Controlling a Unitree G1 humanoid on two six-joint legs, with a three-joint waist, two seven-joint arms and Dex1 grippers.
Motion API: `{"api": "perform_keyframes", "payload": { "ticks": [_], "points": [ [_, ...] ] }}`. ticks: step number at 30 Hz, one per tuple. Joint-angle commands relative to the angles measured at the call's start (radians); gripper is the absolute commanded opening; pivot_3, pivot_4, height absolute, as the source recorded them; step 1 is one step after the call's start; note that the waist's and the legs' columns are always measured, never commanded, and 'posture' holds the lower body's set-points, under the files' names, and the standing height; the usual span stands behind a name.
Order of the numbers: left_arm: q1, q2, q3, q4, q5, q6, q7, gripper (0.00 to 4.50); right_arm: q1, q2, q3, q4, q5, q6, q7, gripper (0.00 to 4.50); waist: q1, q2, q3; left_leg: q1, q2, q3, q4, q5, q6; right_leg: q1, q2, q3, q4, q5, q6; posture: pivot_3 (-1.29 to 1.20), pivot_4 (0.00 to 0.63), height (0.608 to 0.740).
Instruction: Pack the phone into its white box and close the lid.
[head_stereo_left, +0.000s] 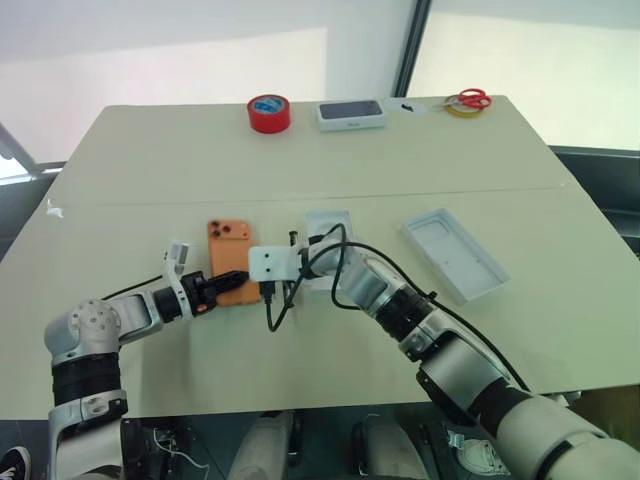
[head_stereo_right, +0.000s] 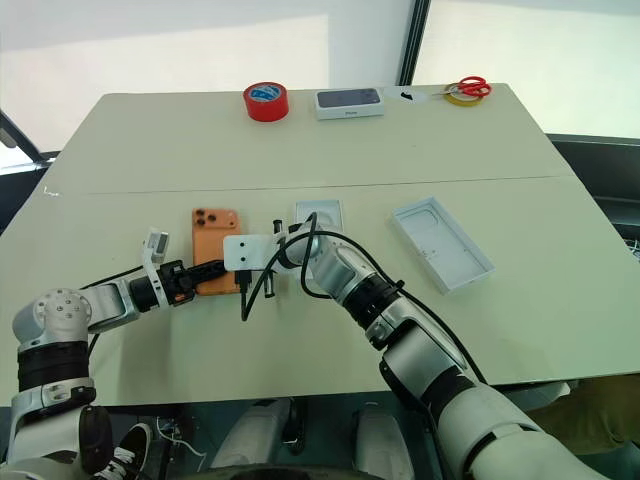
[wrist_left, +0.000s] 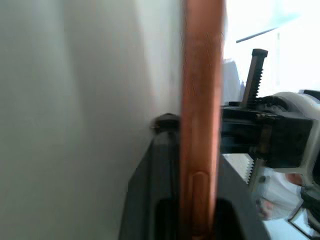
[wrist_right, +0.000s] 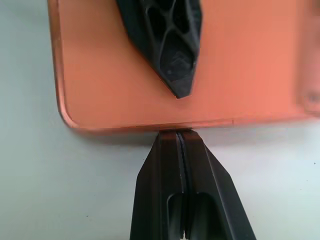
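**Left pincer clamps the phone's near end; right pincer shut against its edge**

The phone (head_stereo_left: 229, 259) is held back-up just above the surface (head_stereo_left: 300, 160), its lens block at the far end. The left pincer (head_stereo_left: 222, 288) comes in low from the robot's left and has the phone's near end between its fingers: in the left wrist view the orange edge (wrist_left: 201, 125) runs straight up between the two black fingers (wrist_left: 150, 200), which press on either face. In the right wrist view one left finger (wrist_right: 167, 45) lies across the orange back.

The right pincer (wrist_right: 177, 137) reaches across from the right, its fingers pressed together with nothing between them, and its tip touches the phone's long edge (wrist_right: 165, 125).

The white box (head_stereo_left: 327, 225) sits just right of the phone, partly hidden behind the right wrist and its cables. Further right, well apart, a white tray (head_stereo_left: 455, 253) lies open side up, set at an angle; whether it is the lid I cannot tell.

Along the far edge of the surface stand a red tape roll (head_stereo_left: 269, 113), a white box with a dark top (head_stereo_left: 351, 114), and red-handled scissors (head_stereo_left: 470, 100) on a yellow tape ring.
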Motion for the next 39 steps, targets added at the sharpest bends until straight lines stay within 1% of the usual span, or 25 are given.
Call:
{"api": "perform_keyframes", "payload": {
  "ticks": [1, 4, 6, 10, 14, 17, 19, 21, 22, 24, 26, 29, 33, 36, 38, 39],
  "points": [
    [-0.001, 0.01, 0.013, -0.002, -0.029, -0.001, -0.008, 0.54, -0.001, 0.008, 0.006, -0.017, 0.007, -0.007, 0.003, 0.0, 0.0, 0.0, 0.0, 0.0, 0.0, 0.0, 0.0, 0.0, 0.0, 0.0, 0.0, 0.0, 0.0, 0.0, 0.0, 0.0, 0.15, 0.738],
    [-0.005, 0.003, 0.032, 0.011, -0.052, 0.021, -0.007, 0.54, -0.005, 0.008, 0.002, -0.016, 0.005, -0.017, -0.009, 0.0, 0.0, 0.0, 0.0, 0.0, 0.0, 0.0, 0.0, 0.0, 0.0, 0.0, 0.0, 0.0, 0.0, 0.0, 0.0, 0.0, 0.15, 0.738],
    [-0.008, 0.0, 0.04, 0.018, -0.065, 0.03, -0.005, 0.01, -0.008, 0.011, -0.014, -0.024, 0.022, -0.02, -0.011, 0.0, 0.0, 0.0, 0.0, 0.0, 0.0, 0.0, 0.0, 0.0, 0.0, 0.0, 0.0, 0.0, 0.0, 0.0, 0.0, 0.0, 0.15, 0.738],
    [-0.01, -0.006, 0.052, 0.017, -0.083, 0.021, -0.005, 0.01, -0.015, 0.02, -0.079, -0.05, 0.09, -0.01, -0.018, 0.0, 0.001, -0.001, 0.0, 0.0, 0.0, 0.0, 0.0, 0.0, 0.0, 0.0, 0.0, 0.0, 0.0, 0.0, 0.0, 0.0, 0.15, 0.738],
    [-0.03, -0.023, 0.076, 0.018, -0.096, 0.018, 0.022, 0.01, -0.009, 0.026, -0.157, -0.075, 0.195, 0.045, 0.031, 0.0, 0.001, -0.001, 0.001, 0.0, 0.0, 0.0, 0.0, 0.0, 0.0, 0.0, 0.0, 0.0, 0.0, 0.0, 0.0, 0.0, 0.15, 0.738],
    [-0.043, -0.036, 0.118, 0.009, -0.146, 0.051, 0.029, 0.0, -0.002, 0.007, -0.251, -0.141, 0.323, 0.121, 0.098, 0.89, 0.001, -0.002, 0.002, -0.001, 0.0, 0.0, 0.0, 0.0, 0.0, 0.0, 0.0, 0.0, 0.0, 0.0, 0.0, 0.0, 0.15, 0.738],
    [-0.047, -0.046, 0.139, -0.001, -0.168, 0.048, 0.042, 0.0, 0.02, -0.032, -0.272, -0.201, 0.352, 0.119, 0.119, 1.92, 0.002, -0.002, 0.002, -0.001, 0.0, 0.0, 0.0, 0.0, 0.001, -0.001, 0.0, 0.0, -0.001, 0.0, 0.0, 0.0, 0.15, 0.738],
    [-0.04, -0.057, 0.139, -0.023, -0.165, 0.016, 0.059, 0.0, 0.068, -0.106, -0.269, -0.297, 0.375, 0.122, 0.174, 2.98, 0.006, -0.003, 0.002, -0.002, 0.0, 0.0, 0.0, -0.001, 0.001, -0.001, 0.0, 0.0, -0.001, 0.0, 0.0, 0.0, 0.15, 0.738],
    [-0.032, -0.061, 0.133, -0.033, -0.169, 0.011, 0.055, 0.0, 0.097, -0.152, -0.265, -0.351, 0.389, 0.131, 0.212, 3.39, 0.009, -0.003, 0.002, -0.002, 0.0, 0.0, 0.0, -0.001, 0.001, -0.001, 0.0, 0.0, -0.001, 0.0, 0.0, 0.0, 0.15, 0.738],
    [-0.012, -0.07, 0.101, -0.076, -0.168, -0.007, 0.051, 0.0, 0.164, -0.259, -0.251, -0.459, 0.426, 0.137, 0.304, 3.39, 0.011, -0.003, 0.002, -0.002, -0.001, 0.0, 0.001, -0.001, 0.002, 0.0, -0.001, 0.0, -0.002, 0.0, 0.0, 0.0, 0.15, 0.738],
    [-0.004, -0.084, 0.097, -0.092, -0.191, -0.002, 0.045, 0.0, 0.217, -0.344, -0.249, -0.514, 0.42, 0.108, 0.326, 3.39, 0.009, -0.004, 0.002, -0.003, -0.001, 0.0, 0.001, -0.002, 0.003, 0.0, -0.002, 0.0, -0.003, 0.0, 0.0, 0.0, 0.15, 0.738],
    [0.006, -0.099, 0.072, -0.126, -0.175, -0.051, 0.047, 0.0, 0.29, -0.436, -0.252, -0.545, 0.41, 0.048, 0.338, 3.39, 0.005, -0.004, 0.003, -0.003, -0.001, 0.0, 0.001, -0.002, 0.003, 0.0, -0.002, 0.0, -0.003, 0.0, 0.0, 0.0, 0.15, 0.738],
    [-0.006, -0.117, 0.057, -0.125, -0.174, -0.084, 0.065, 0.0, 0.345, -0.5, -0.25, -0.52, 0.382, -0.014, 0.315, 3.39, 0.005, -0.004, 0.003, -0.003, 0.0, 0.0, 0.001, -0.002, 0.003, 0.0, -0.002, 0.0, -0.003, 0.0, 0.0, 0.0, 0.15, 0.738],
    [-0.004, -0.116, 0.022, -0.137, -0.152, -0.118, 0.069, 0.0, 0.361, -0.514, -0.248, -0.508, 0.385, -0.033, 0.313, 3.39, 0.009, -0.005, 0.004, -0.003, 0.0, 0.0, 0.002, -0.002, 0.004, 0.0, -0.002, 0.0, -0.003, 0.0, 0.0, 0.0, 0.15, 0.738],
    [-0.01, -0.112, 0.019, -0.128, -0.177, -0.1, 0.069, 0.0, 0.364, -0.515, -0.246, -0.492, 0.379, -0.04, 0.298, 3.39, 0.01, -0.006, 0.004, -0.003, 0.0, 0.0, 0.002, -0.002, 0.004, 0.0, -0.002, 0.0, -0.004, 0.0, 0.0, 0.0, 0.15, 0.738],
    [-0.012, -0.11, 0.016, -0.126, -0.181, -0.1, 0.07, 0.0, 0.365, -0.516, -0.243, -0.483, 0.37, -0.046, 0.289, 2.88, 0.01, -0.006, 0.004, -0.003, 0.0, 0.0, 0.002, -0.002, 0.004, 0.0, -0.002, 0.0, -0.004, 0.0, 0.0, 0.0, 0.15, 0.738]
  ]
}}
